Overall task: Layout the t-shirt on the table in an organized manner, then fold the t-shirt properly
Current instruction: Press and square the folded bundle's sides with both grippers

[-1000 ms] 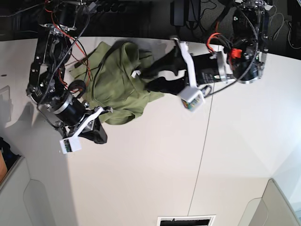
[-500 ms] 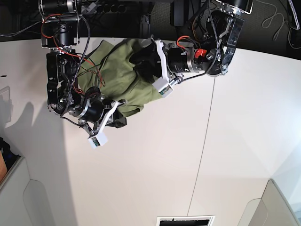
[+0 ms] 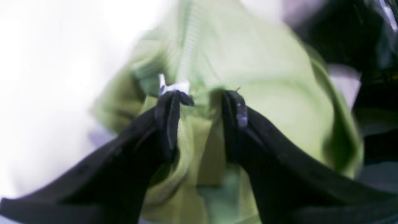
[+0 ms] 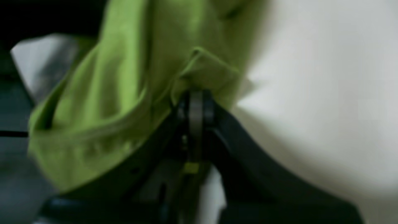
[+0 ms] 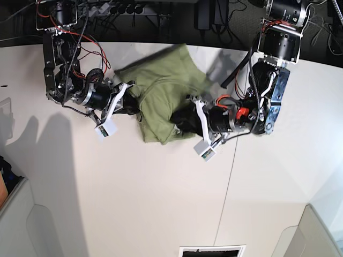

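The olive-green t-shirt (image 5: 163, 91) lies bunched on the far middle of the white table (image 5: 161, 203). My right gripper (image 5: 134, 104) is at the shirt's left edge. In the right wrist view the right gripper (image 4: 196, 99) is shut on a fold of the shirt (image 4: 124, 77). My left gripper (image 5: 179, 119) is at the shirt's lower right edge. In the blurred left wrist view the left gripper (image 3: 202, 105) has bunched shirt cloth (image 3: 248, 62) between its fingers, jaws a little apart, with the white neck tag (image 3: 174, 86) at one fingertip.
The table's dark seam (image 5: 230, 160) runs down right of the shirt. Grey bins stand at the front left (image 5: 32, 225) and front right (image 5: 308, 235) corners. A dark slot (image 5: 211, 250) sits at the front edge. Cables and dark gear (image 5: 161, 16) line the far edge.
Both arms swung toward each other. The left gripper dropped toward the front at the shirt's edge, the right gripper came down to the shirt's left side, and the shirt bunched tighter.
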